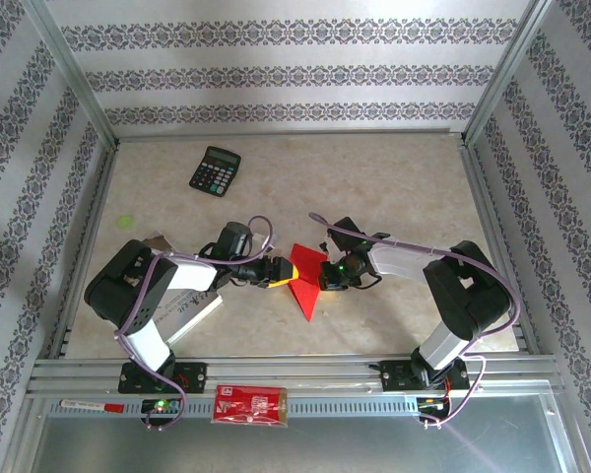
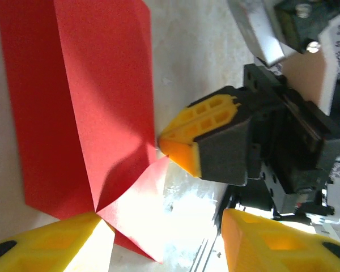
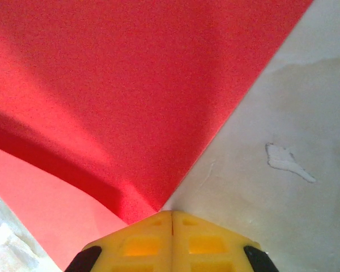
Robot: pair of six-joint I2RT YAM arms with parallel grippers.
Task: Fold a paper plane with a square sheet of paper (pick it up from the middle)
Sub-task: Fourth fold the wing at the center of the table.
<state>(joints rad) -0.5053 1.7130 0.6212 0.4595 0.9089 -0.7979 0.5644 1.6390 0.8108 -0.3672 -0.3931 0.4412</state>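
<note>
The square sheet of paper [image 1: 303, 279] is bright red and lies folded on the table's middle as a wedge, its point toward the near edge. My left gripper [image 1: 279, 273] is at its left edge and stands open. In the left wrist view its yellow fingers [image 2: 45, 245] straddle a raised red flap [image 2: 137, 218] of the sheet [image 2: 73, 102]. My right gripper [image 1: 322, 274] is shut, its joined tips [image 3: 171, 241] touching the sheet's [image 3: 130, 85] right edge. Those tips [image 2: 195, 136] meet the fold line.
A black calculator [image 1: 215, 169] lies at the back left. A white printed booklet [image 1: 192, 313] sits under the left arm. A red printed packet [image 1: 250, 405] rests on the front rail. Metal frame posts and patterned walls bound the table [image 1: 404, 187].
</note>
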